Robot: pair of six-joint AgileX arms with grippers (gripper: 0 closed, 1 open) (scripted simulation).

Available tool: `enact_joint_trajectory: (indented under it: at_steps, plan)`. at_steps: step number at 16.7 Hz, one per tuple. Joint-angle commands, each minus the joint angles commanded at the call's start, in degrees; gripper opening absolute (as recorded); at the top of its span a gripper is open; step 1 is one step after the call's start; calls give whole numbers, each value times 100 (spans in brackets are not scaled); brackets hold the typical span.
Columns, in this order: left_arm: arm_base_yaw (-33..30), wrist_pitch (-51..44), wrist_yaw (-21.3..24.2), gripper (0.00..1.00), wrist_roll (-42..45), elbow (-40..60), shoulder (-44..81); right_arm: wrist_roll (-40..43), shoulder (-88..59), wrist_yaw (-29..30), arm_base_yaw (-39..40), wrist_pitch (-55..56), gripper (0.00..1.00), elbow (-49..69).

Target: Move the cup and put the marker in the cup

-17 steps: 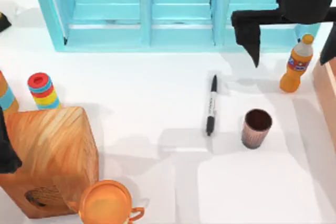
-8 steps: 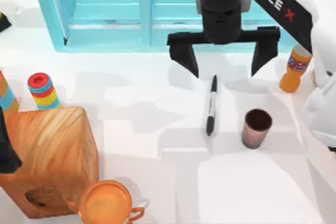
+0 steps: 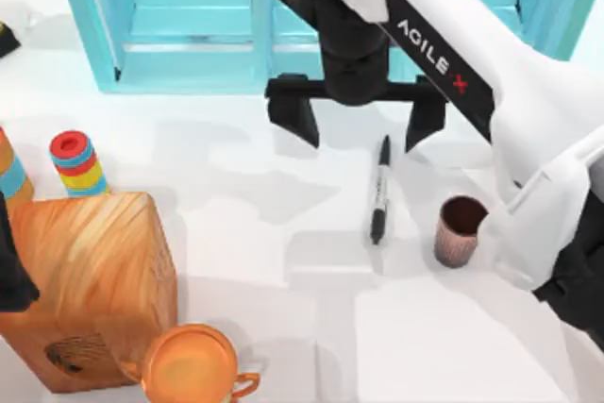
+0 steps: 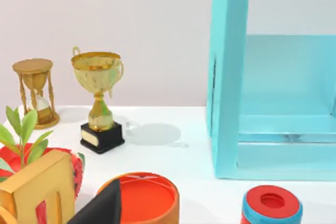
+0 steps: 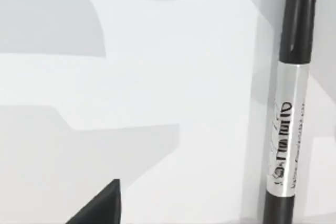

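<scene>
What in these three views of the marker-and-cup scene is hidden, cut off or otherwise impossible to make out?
- The cup: in the top view the right arm covers its right rim, and its inside is too dark to read.
- The marker: the right wrist view's edges cut off both ends.
- The marker's label print: too small in the top view.
- The left gripper: one dark finger tip at the left wrist view's edge.
- The wooden block: cut by the top view's lower edge.

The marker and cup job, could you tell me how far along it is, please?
Nothing is done yet: the marker lies flat on the table, beside the upright cup. In hand: the right gripper hangs open above the marker's far end. Left: gripping the marker, moving the cup, dropping the marker in.
</scene>
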State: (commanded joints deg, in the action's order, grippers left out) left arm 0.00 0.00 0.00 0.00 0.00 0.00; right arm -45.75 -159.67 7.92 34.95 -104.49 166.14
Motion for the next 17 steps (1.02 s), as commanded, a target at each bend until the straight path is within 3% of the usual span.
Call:
enact_joint_trajectory:
  at_steps: [1, 4, 17]
  plan:
    - [0, 0, 0, 100, 0, 0, 0, 8, -419, -39, -13, 130, 100, 817]
    - [0, 0, 0, 100, 0, 0, 0, 16, -466, -25, -17, 106, 100, 668]
    - [0, 0, 0, 100, 0, 0, 0, 81, 206, 9, -81, 1520, 100, -1724]
